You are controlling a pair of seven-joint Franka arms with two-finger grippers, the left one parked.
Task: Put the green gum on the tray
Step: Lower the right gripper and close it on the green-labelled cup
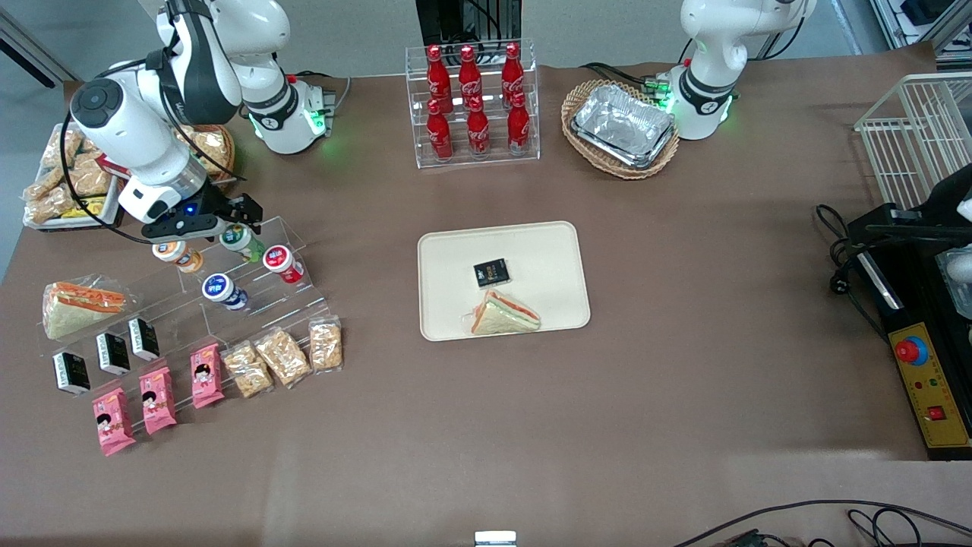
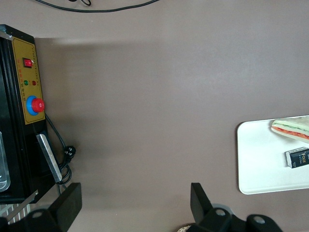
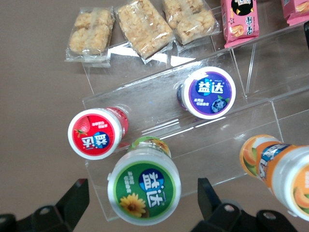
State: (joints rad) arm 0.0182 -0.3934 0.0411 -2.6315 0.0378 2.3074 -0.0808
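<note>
- Cream-beige tray [image 1: 547, 243] mid-table, flat; holds a wrapped sandwich [image 1: 505, 314] at its edge nearer the front camera and a small black packet [image 1: 491, 273] just above that.
- Toward the working arm's end, a clear acrylic stepped stand [image 1: 262, 292]: pink snack packs [image 1: 158, 400] and crumbly bar packs [image 1: 281, 357] on the lowest step, nearest the camera.
- Blue gum bottle [image 3: 208, 92] on a middle step.
- Red gum bottle [image 3: 94, 133] on the same step, beside the blue gum.
- Green gum [image 3: 145, 183] on the top step, upright, white lid with green label facing the wrist camera; orange gum bottle [image 3: 280, 169] beside it.
- Gripper [image 1: 231, 220] right above the green gum, fingers [image 3: 72, 198] spread, one on each side of the lid, not touching it in the wrist view.
- Farther back: rack of red cola bottles [image 1: 472, 102], wicker basket with foil trays [image 1: 623, 128].
</note>
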